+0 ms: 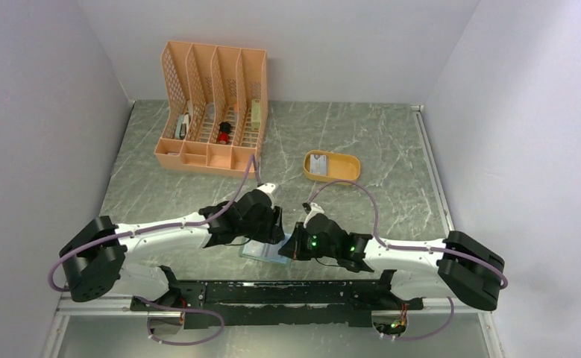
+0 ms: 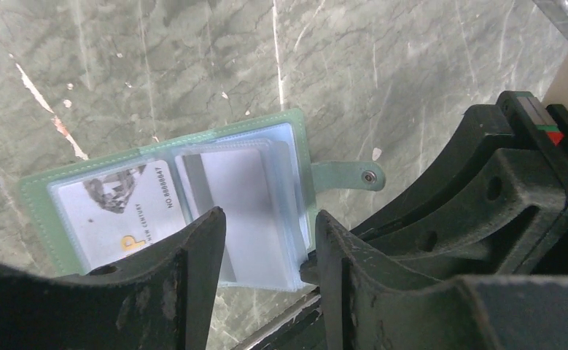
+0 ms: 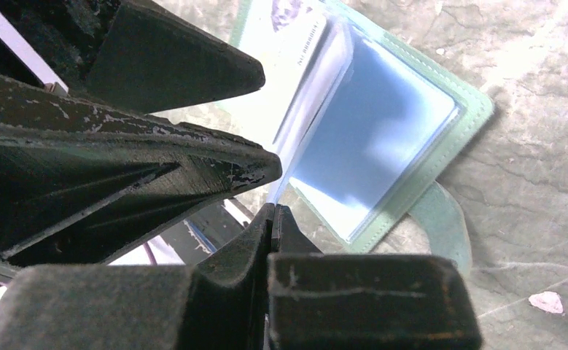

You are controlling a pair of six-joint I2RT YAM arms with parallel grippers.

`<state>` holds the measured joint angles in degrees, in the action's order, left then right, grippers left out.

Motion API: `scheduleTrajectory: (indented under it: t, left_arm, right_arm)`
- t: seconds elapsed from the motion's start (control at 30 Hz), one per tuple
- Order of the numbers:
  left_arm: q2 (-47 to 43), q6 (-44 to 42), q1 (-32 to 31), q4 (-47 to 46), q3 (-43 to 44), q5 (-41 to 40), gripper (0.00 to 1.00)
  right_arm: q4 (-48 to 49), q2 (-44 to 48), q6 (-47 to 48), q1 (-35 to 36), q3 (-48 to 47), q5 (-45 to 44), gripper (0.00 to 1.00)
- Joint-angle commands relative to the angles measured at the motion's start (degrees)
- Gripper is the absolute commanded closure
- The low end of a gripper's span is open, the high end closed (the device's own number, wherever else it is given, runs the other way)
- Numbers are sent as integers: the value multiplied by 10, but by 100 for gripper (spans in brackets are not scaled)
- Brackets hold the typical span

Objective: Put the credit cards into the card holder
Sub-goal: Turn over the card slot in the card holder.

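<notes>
Left wrist: left gripper [image 2: 270, 219] open above holder [image 2: 36, 193]. Right gripper [image 3: 273, 208] beside it pinches sleeve [image 3: 299, 131] upward, probably for loading.

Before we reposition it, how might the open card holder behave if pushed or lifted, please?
The card holder lies thin and flat on the polished-looking table, so it probably slides easily. Its clear sleeves bend up loosely, so it likely flops when lifted.
</notes>
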<state>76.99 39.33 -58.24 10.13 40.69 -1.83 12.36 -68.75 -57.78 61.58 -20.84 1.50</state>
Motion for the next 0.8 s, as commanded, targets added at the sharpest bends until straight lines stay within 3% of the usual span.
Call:
scheduleTrajectory:
  t: [0.0,0.47,0.77]
  left_arm:
    - [-33,-7,1,26,14,-34,46]
    - [-57,22,4,8,-36,-38,44]
    - [-31,15,4,-1,-37,-32,51]
  right_arm:
    - [19,31,12,-1,12,-5,100]
    - [79,23,38,-2,6,26,100]
    - [54,42,41,-2,12,16,100]
